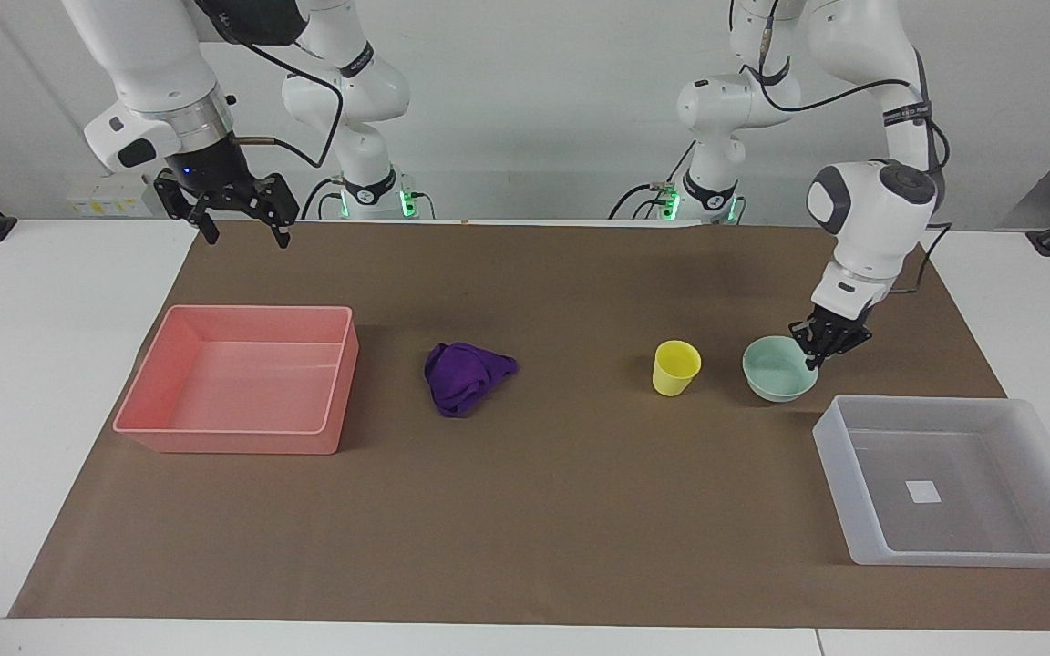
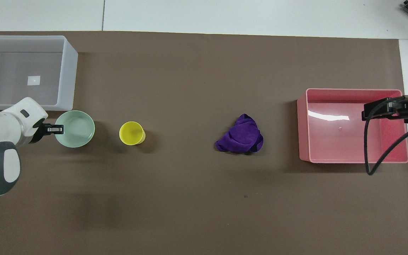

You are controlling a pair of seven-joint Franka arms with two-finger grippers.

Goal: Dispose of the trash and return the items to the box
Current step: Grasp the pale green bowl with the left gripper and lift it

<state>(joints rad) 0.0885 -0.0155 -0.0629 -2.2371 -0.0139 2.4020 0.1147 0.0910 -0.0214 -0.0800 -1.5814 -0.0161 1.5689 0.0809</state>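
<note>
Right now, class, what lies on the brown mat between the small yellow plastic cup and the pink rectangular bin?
Only the crumpled purple cloth wad lies between the yellow plastic cup and the pink rectangular bin; both views show it.

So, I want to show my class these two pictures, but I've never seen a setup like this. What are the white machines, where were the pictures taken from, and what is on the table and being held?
The white machines are two robot arms, each ending in a two-finger gripper. One picture faces the robots from across the table; the other looks down from above their end, so the sides swap.

On the brown mat lie a pink bin, a purple cloth, a yellow cup, a green bowl and a clear box with nothing in it.

The left gripper is shut on the bowl's rim, right beside the box. In the facing view the bowl seems slightly lifted, though that is hard to tell. The right gripper waits, open, in the air by the pink bin. Cloth and cup are untouched.
</note>
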